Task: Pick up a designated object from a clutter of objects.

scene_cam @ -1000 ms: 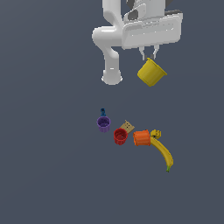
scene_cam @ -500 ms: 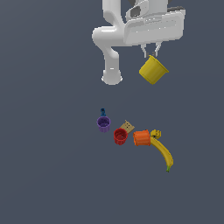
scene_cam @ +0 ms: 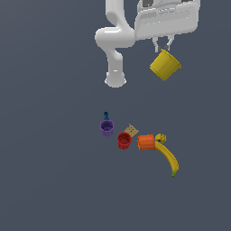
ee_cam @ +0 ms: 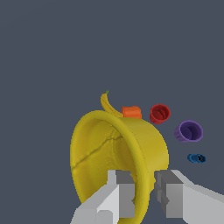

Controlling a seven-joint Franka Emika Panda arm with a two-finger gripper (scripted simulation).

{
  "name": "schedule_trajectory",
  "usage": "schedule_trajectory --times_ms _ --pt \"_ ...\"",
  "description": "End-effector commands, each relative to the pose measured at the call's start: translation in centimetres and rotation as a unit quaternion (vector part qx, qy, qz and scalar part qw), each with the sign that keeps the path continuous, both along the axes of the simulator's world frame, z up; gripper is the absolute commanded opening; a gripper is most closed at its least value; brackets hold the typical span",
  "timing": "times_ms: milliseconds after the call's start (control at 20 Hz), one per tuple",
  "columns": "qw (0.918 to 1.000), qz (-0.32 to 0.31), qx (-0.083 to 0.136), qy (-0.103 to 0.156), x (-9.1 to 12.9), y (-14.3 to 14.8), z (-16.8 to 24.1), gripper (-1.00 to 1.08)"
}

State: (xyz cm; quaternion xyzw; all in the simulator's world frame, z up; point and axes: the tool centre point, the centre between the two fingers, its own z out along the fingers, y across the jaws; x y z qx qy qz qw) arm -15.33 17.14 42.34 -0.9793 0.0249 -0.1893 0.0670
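Item: plain yellow round tapered cup (scene_cam: 165, 65), held aloft and tilted, well above the dark grey floor (scene_cam: 49, 180) and well apart from the clutter. In the exterior view it hangs directly under the white gripper (scene_cam: 163, 45), up and toward that view's right from the clutter.

Grip: the gripper (ee_cam: 144, 192) is closed narrowly on the yellow cup (ee_cam: 116, 162), one finger inside the mouth and one outside, the rim pinched between them.

Arm: the white Panda arm (scene_cam: 116, 43) rises from its round base, bends at an elbow, and carries a broad wrist block directly above the yellow cup, fingers pointing down.

Clutter, all on the floor well below the yellow cup: purple cup (scene_cam: 107, 128), tiny blue piece (scene_cam: 106, 115) just beside it, red cup (scene_cam: 124, 140), tan dotted block (scene_cam: 131, 131) touching the red cup, orange cup (scene_cam: 146, 142) on its side, long curved yellow banana (scene_cam: 168, 155) against the orange cup.

Exterior view only: the arm, the tan block, the yellow cup's height off the floor.

Wrist view only: the yellow cup's hollow interior and the rim between the fingers; beyond the yellow cup's rim show the banana (ee_cam: 108, 104), orange cup (ee_cam: 131, 112), red cup (ee_cam: 159, 113), purple cup (ee_cam: 189, 131) and blue piece (ee_cam: 196, 158).
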Motion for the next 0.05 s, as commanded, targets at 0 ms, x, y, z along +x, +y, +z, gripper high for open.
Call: schedule_trajectory --times_ms 0 --pt "1.0 0.0 0.001 -0.001 0.0 0.16 0.29 -1.0"
